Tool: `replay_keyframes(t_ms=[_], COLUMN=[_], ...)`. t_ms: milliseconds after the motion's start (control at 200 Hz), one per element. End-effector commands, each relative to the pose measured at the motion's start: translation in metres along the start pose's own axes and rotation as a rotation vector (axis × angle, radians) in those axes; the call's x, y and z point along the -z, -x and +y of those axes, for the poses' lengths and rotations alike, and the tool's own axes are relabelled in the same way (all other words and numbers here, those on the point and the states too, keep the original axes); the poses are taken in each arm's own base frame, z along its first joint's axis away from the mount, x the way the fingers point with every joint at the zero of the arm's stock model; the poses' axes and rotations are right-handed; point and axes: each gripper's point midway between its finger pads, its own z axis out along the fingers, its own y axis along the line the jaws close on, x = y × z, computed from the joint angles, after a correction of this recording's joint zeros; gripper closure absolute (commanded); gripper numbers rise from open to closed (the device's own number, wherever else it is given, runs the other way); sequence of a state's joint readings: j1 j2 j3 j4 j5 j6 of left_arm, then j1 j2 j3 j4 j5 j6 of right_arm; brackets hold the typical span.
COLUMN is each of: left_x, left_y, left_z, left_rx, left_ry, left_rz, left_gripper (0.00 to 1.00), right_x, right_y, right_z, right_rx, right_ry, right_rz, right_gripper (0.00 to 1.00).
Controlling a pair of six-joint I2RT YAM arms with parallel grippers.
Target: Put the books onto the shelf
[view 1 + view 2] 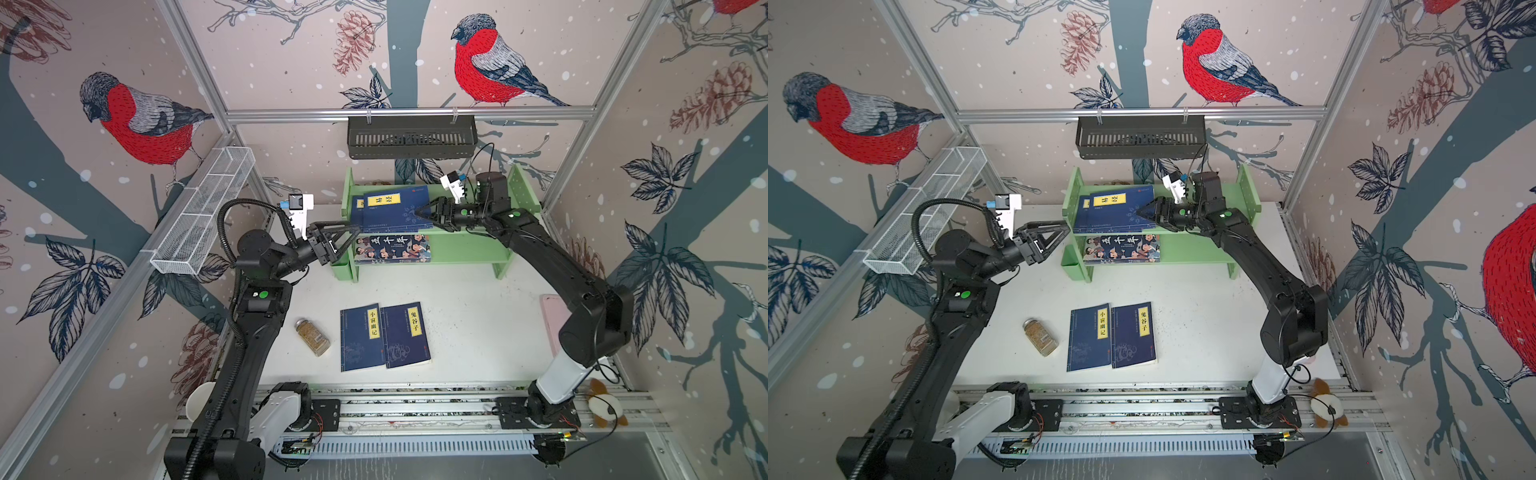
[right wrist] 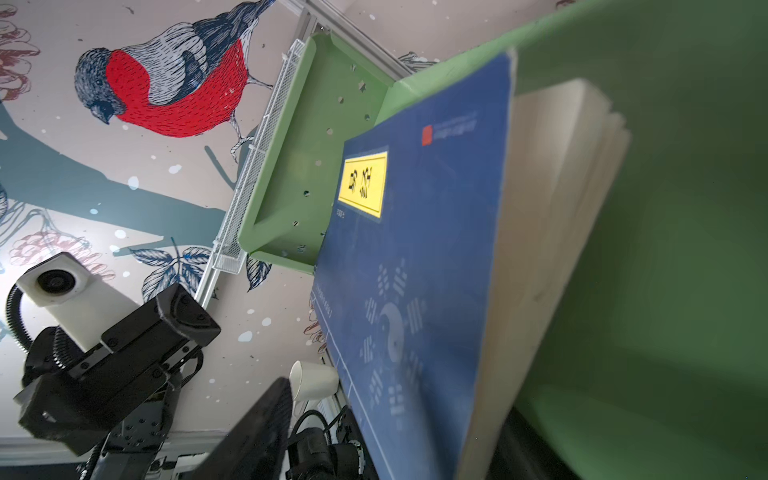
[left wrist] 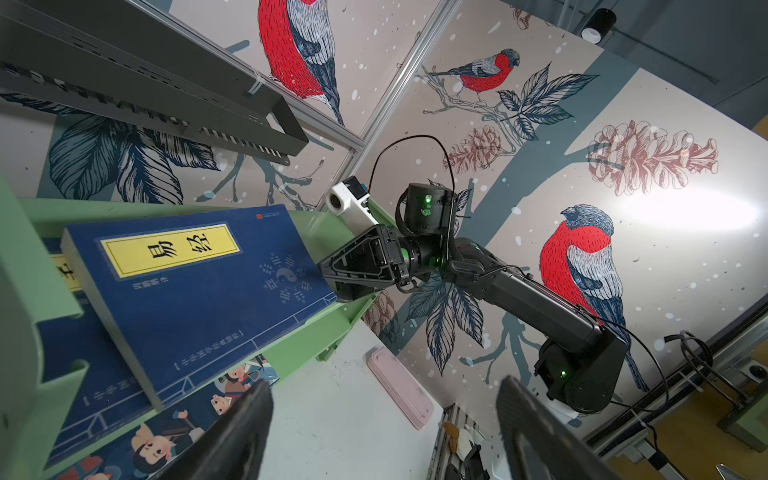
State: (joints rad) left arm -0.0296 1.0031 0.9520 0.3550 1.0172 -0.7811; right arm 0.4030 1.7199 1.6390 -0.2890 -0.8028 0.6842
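Observation:
The light green shelf (image 1: 457,249) stands at the back of the table. On its top tier a navy book with a yellow label (image 1: 395,208) lies skewed over another navy book (image 1: 358,203). My right gripper (image 1: 417,212) is open, its jaws straddling the top book's right edge. In the right wrist view one finger (image 2: 257,432) stands clear of the cover (image 2: 415,249). A cartoon-cover book (image 1: 392,249) lies on the lower tier. Two more navy books (image 1: 361,338) (image 1: 406,334) lie side by side on the table. My left gripper (image 1: 356,230) hangs open and empty by the shelf's left end.
A spice jar (image 1: 312,336) lies left of the table books. A pink case (image 1: 552,320) sits at the right edge. On the walls hang a black slotted basket (image 1: 411,137) above the shelf and a white wire basket (image 1: 203,212) on the left.

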Motion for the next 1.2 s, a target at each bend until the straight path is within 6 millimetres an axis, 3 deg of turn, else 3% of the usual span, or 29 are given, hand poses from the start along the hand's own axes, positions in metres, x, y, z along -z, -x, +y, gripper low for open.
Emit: replay_keyframes(t_ms=[0, 330, 530, 1195], left_x=[0.001, 0.002, 0.002, 0.003], left_y=[0.002, -0.003, -0.007, -0.011], left_z=[-0.004, -0.001, 0.01, 0.013], left_rx=[-0.031, -0.036, -0.055, -0.055], left_ry=[-0.011, 0.003, 0.048, 0.054], left_rz=[-0.008, -0.005, 0.008, 0.015], left_gripper=[0.15, 0.15, 0.15, 0.15], right_x=[0.005, 0.022, 0.027, 0.01], right_y=[0.004, 0.011, 0.006, 0.004], right_z=[-0.018, -0.026, -0.013, 0.0], right_rx=[0.008, 0.051, 0.082, 0.106], right_ry=[-0.122, -0.271, -0.285, -0.245], right_rz=[-0.038, -0.102, -0.12, -0.096], right_gripper=[0.27, 0.27, 0.31, 0.34])
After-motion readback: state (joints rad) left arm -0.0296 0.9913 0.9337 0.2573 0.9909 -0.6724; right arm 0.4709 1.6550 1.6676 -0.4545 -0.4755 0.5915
